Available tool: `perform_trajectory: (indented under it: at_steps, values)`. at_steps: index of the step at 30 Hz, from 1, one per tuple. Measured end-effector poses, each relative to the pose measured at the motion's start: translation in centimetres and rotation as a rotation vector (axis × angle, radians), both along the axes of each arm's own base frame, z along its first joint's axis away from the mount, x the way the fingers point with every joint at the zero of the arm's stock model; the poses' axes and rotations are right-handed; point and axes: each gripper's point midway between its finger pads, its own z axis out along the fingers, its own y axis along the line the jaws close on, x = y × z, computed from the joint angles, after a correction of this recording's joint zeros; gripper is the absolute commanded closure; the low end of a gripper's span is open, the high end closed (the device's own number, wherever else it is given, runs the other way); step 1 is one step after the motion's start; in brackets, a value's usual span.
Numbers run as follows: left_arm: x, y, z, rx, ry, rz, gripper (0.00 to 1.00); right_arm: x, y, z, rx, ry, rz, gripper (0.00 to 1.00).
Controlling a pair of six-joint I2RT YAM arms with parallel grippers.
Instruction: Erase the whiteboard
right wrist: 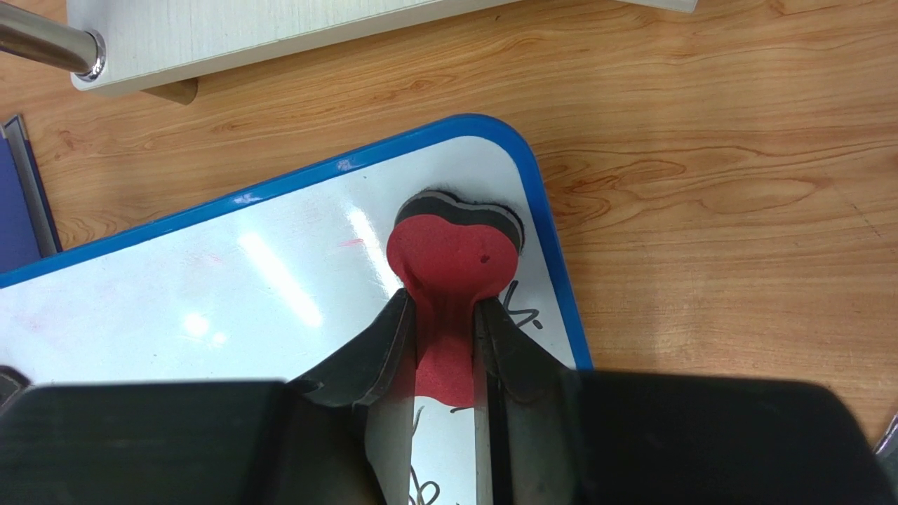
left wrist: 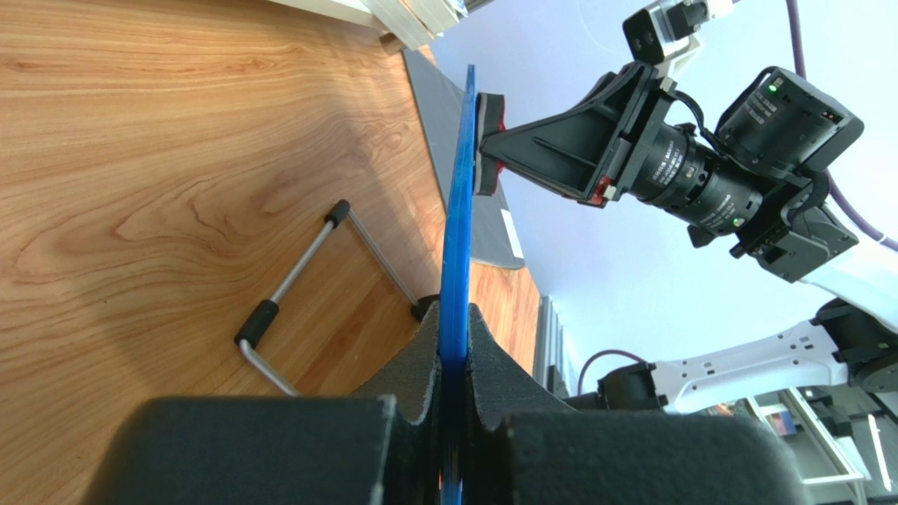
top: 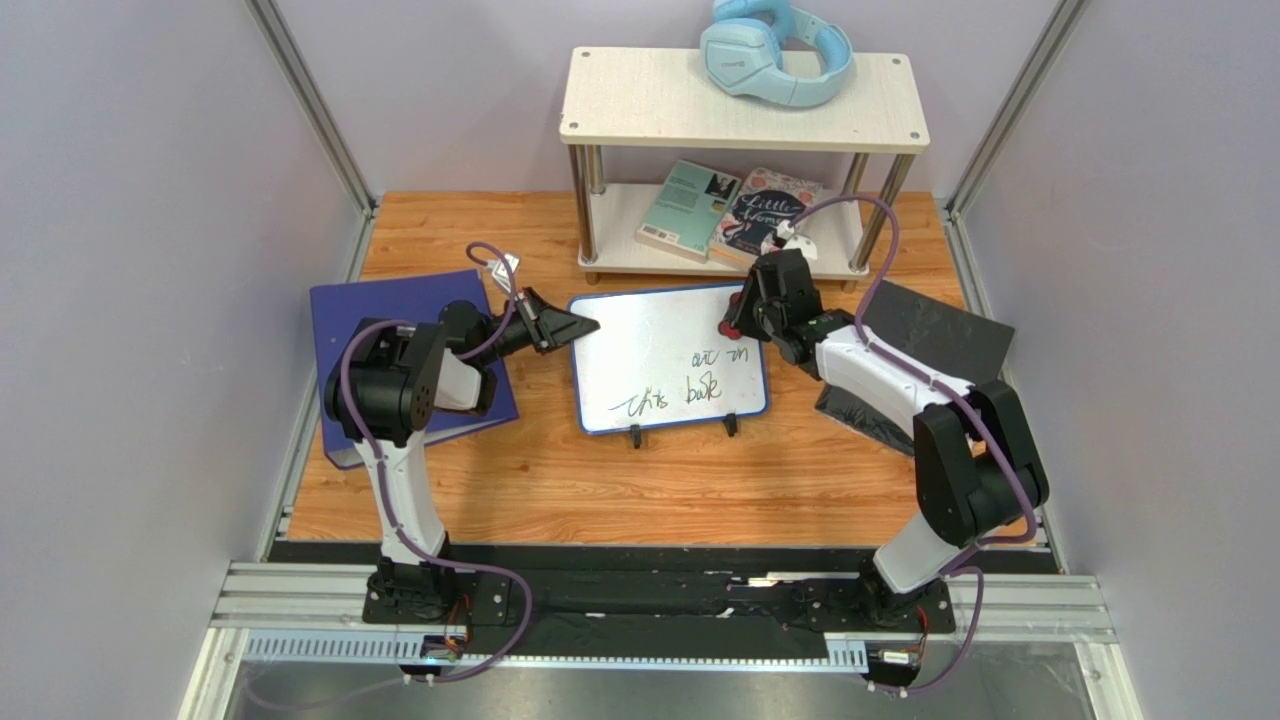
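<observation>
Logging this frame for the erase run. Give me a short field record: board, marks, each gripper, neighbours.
whiteboard: centre of table, blue frame
handwriting: dark, on the near half, not yet wiped
left gripper: shut on the whiteboard's left edge
right gripper: shut on a red eraser, pressed to the board near its far right corner
blue binder: left of the board, under the left arm
black board: right of the whiteboard, flat on the table
</observation>
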Motion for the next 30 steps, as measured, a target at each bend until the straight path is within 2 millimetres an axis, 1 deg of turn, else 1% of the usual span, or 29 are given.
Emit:
perform_trajectory:
  at_steps: [6,13,21,26,30]
  values:
    - [0.0,0.0,0.0,0.000,-0.001,-0.002,1.00,-0.4,-0.3,-0.3,0.024,0.000,-0.023,1.00]
    - [0.0,0.0,0.0,0.000,-0.002,-0.003,1.00,-1.2,-1.2,-1.0,0.035,0.019,-0.045,1.00]
    - [-0.1,0.0,0.1,0.001,-0.004,-0.004,1.00,-2.1,-1.5,-1.8,0.049,0.027,-0.032,1.00]
    - [-0.1,0.0,0.1,0.001,-0.005,-0.004,1.00,-2.7,-1.4,-2.3,0.052,0.034,-0.007,1.00]
    - [-0.1,0.0,0.1,0.002,-0.006,-0.006,1.00,-2.8,-1.0,-2.2,0.039,0.025,0.013,1.00]
